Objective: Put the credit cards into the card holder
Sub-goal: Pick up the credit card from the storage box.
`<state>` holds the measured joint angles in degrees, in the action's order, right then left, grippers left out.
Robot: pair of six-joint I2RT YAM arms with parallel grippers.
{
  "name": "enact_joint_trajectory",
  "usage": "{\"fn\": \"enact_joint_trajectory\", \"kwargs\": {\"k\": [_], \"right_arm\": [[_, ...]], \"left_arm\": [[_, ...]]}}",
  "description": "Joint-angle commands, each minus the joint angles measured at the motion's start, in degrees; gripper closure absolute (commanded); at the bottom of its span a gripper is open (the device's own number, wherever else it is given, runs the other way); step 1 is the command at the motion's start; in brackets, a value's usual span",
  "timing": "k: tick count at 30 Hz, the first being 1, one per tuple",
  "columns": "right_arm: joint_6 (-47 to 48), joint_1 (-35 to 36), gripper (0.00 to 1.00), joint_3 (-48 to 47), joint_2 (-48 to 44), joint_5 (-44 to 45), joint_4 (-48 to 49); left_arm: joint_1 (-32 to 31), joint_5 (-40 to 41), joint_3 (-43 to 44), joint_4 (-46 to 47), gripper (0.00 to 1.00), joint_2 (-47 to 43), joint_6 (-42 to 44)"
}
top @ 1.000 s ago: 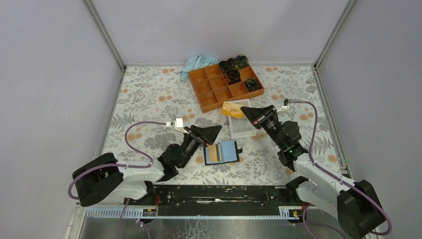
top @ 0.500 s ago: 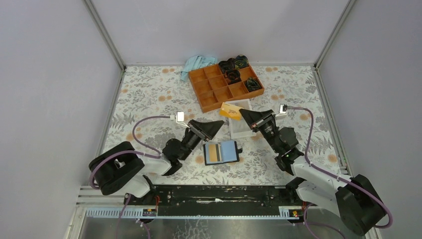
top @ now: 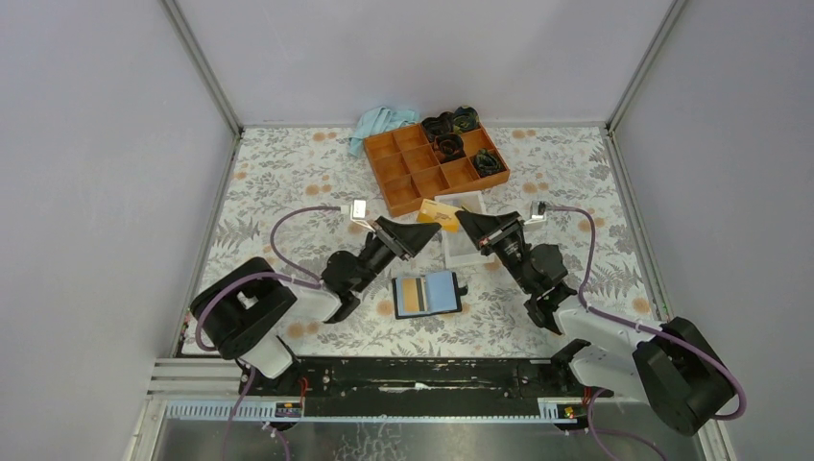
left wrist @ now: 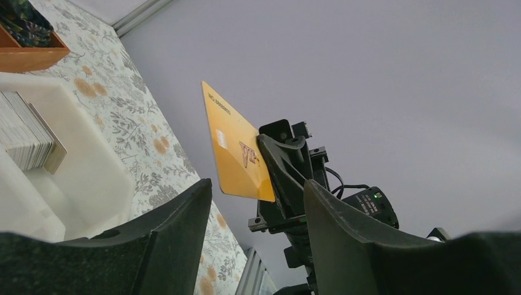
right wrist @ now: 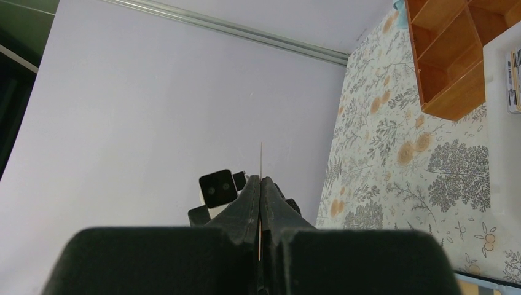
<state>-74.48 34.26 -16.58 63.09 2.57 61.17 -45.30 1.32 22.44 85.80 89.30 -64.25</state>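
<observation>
The left gripper [top: 427, 230] has swung toward one o'clock, fingers spread but narrowing, to meet the card [top: 439, 210] pinched by the right gripper [top: 461, 217]: a handover seems near. The open wallet [top: 427, 294] lies at six o'clock from them.

**Two robot arms reach toward each other, hands nearly meeting**

The left arm stretches forward and to the right from its base. Its hand [top: 422, 233] is raised off the surface [top: 288, 192], with its two fingers [left wrist: 178, 233] spread apart and nothing between them. The right arm reaches forward and to the left. Its hand [top: 472, 224] points at the left hand, tips near but apart. Its fingers [right wrist: 246, 203] are pressed together, pinching a credit card [left wrist: 236, 153] by one edge.
</observation>
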Motion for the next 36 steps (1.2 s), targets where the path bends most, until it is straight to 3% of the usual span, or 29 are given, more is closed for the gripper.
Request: {"fn": "enact_joint_trajectory", "kwargs": {"k": [1, 14, 21, 29, 36], "right_arm": [[-0.35, 0.81, 1.0, -0.72, -0.07, 2.34, 5.25], [0.6, 2.01, 1.0, -0.41, -1.43, 4.9, 3.47], [1.91, 3.33, 1.0, 0.47, -2.24, 6.68, 3.18], [2.35, 3.96, 1.0, 1.36, -4.06, 6.92, 1.48], [3.06, 5.03, 1.0, 1.8, -4.95, 6.84, 0.01]], "left_arm": [[0.95, -3.1, 2.34, 4.71, 0.38, 1.91, -1.23], [1.43, -2.72, 4.37, 5.6, 0.58, 4.15, -1.88], [1.56, -0.31, 3.35, 5.83, 0.75, 3.83, -1.62], [1.56, 1.31, 2.52, 5.91, 0.77, 3.14, -1.28], [1.69, 2.03, 1.88, 5.97, 0.85, 2.76, -1.05]]}}
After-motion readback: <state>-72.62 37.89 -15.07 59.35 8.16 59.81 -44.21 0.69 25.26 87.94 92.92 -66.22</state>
